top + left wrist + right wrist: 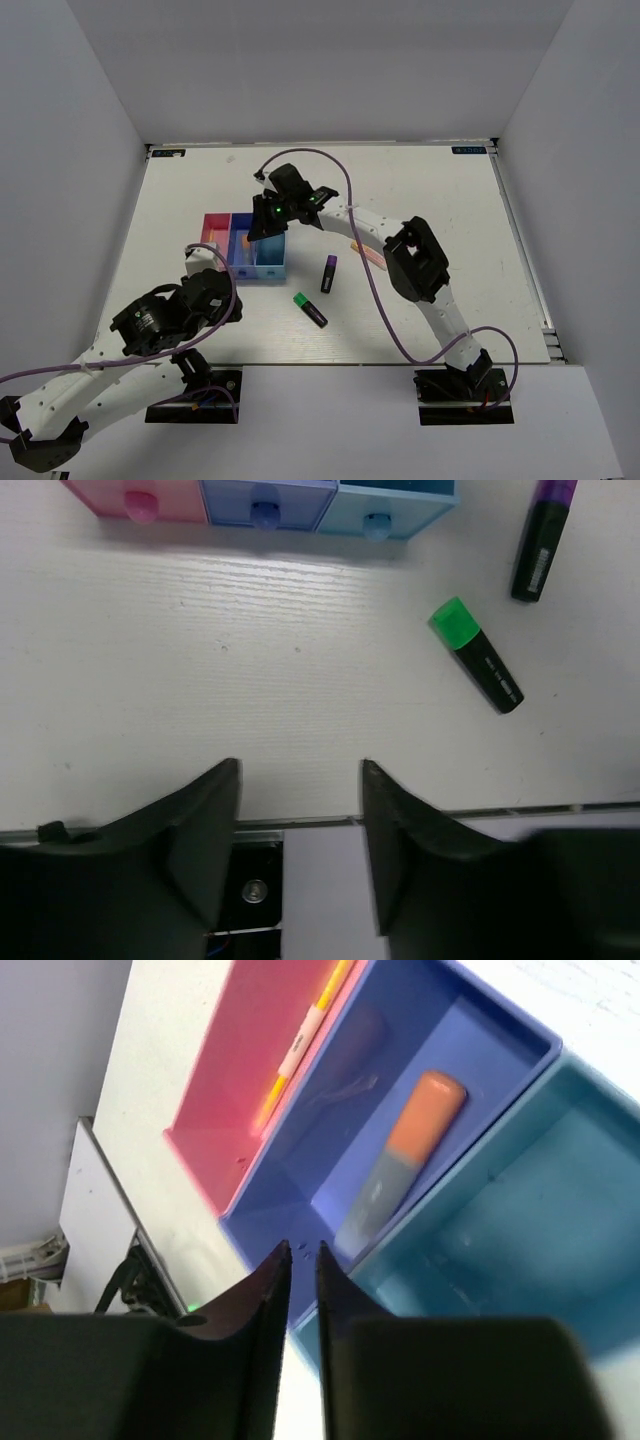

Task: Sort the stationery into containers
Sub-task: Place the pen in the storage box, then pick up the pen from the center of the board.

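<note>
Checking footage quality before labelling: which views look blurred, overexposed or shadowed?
Top external: even light, soft shadows, the green-black highlighter crisp. Left wrist: table sharp, the left end effector dark and soft-edged. Right wrist: right end effector blurred up close, orange highlighter slightly soft, bare table at top right washed out.

Robot lab cell: plain walls, white table.

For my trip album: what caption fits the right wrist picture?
Right gripper over the dark blue bin, orange highlighter inside; yellow pen in the pink bin.
</note>
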Motion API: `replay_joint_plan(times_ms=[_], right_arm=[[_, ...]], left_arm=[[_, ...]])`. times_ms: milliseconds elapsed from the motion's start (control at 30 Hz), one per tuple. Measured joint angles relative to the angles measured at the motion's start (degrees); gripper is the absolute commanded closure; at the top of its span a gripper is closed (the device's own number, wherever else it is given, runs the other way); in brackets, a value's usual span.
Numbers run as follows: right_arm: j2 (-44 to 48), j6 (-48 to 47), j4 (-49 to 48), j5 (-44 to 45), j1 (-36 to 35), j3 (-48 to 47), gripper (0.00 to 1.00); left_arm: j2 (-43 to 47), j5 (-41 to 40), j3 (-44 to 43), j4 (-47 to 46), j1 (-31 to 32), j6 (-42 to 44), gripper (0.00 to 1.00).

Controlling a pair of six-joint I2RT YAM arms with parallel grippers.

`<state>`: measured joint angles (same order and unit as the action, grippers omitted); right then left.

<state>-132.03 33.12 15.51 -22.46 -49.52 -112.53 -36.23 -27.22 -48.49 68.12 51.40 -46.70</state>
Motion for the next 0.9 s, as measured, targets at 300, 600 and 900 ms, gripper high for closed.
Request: replay_joint_plan(times_ms=[300,600,900], right_arm=[[23.19,-19.37,8.35,8.5,3.02,13.81,0.57],[34.27,-44.44,15.87,22.86,14.34,35.56,0.37],[24.79,-54.01,19.23,27.28,14.86,38.27,0.35]], left_arm=[[-4.07,2.1,0.04,-4.04,0.04,4.44,0.78],[-11.56,4.68,3.63,-11.8,0.02,11.37,0.16],[-10.23,7.39,8.09,-15.13,-0.7,12.37,0.15]])
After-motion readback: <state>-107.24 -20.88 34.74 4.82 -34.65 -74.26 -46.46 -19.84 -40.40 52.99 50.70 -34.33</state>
